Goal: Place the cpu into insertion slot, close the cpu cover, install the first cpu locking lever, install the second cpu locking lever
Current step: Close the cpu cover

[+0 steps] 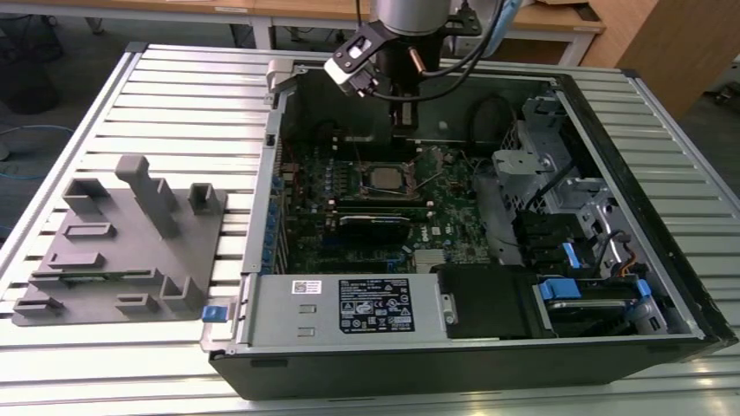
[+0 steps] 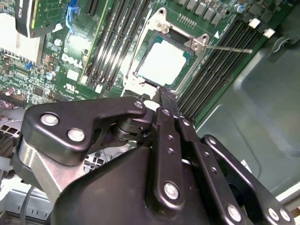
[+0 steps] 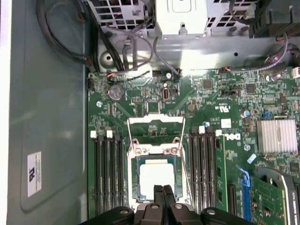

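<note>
The cpu (image 3: pixel 152 176) (image 2: pixel 164 63) lies flat in the insertion slot (image 3: pixel 133 183), its silver face up; in the exterior view the cpu (image 1: pixel 386 178) sits mid-board inside the open computer case. The cpu cover (image 3: pixel 154 121) (image 2: pixel 199 43) is swung open and stands beyond the chip. A thin wire locking lever (image 2: pixel 229 47) sticks out sideways, unlatched. My gripper (image 3: pixel 163 188) (image 2: pixel 164 91) (image 1: pixel 403 121) is shut with nothing in it. Its tips hover just above the near edge of the slot.
Memory slots (image 3: pixel 105 173) (image 3: pixel 204 168) flank the socket on the green motherboard (image 3: pixel 225 98). A finned heatsink (image 3: pixel 276 136) and an upright card (image 1: pixel 376 227) are close by. Case walls (image 1: pixel 647 173), cables and drive bays ring the board. A grey fixture plate (image 1: pixel 116 251) lies at the exterior view's left.
</note>
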Motion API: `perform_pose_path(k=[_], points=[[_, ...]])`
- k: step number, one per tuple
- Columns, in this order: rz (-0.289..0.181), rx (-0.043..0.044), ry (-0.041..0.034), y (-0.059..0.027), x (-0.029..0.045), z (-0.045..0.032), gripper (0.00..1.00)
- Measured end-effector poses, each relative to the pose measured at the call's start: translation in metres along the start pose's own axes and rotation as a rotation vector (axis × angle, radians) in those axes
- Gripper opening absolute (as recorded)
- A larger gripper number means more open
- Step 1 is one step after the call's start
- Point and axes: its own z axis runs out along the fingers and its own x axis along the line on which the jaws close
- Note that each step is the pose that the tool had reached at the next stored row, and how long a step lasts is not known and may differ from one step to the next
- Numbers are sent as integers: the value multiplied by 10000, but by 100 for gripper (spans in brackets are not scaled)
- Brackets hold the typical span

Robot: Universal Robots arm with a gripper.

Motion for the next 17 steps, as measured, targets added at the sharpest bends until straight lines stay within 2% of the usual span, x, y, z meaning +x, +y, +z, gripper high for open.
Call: perform_pose_path(k=[4,13,17], points=[[-1,0,0,50,2,3,11],[-2,0,0,57,3,4,11],[-1,0,0,87,4,5,11]])
